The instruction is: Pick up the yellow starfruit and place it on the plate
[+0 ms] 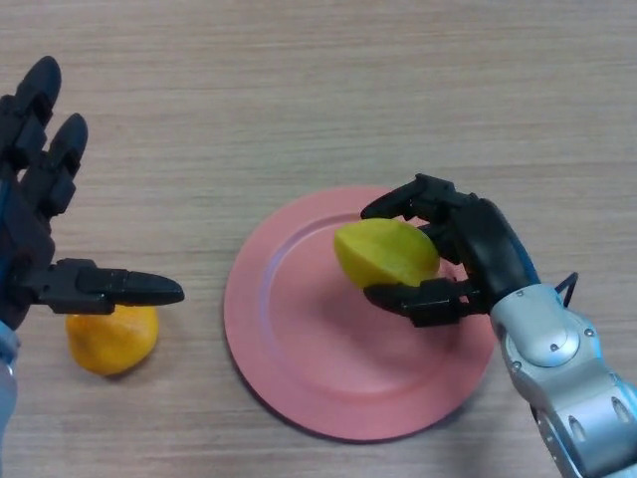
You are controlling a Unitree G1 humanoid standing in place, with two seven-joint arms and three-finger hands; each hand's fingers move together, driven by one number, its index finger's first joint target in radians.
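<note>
A yellow starfruit point(383, 252) is in my right hand point(476, 249), whose fingers and thumb curl round it over the pink plate point(289, 329). I cannot tell whether the fruit touches the plate. My left hand point(40, 209) is at the far left, open with straight fingers and thumb stretched out, holding nothing.
A second yellow-orange fruit point(111, 339) lies on the wooden table point(299, 100) just below my left thumb, left of the plate.
</note>
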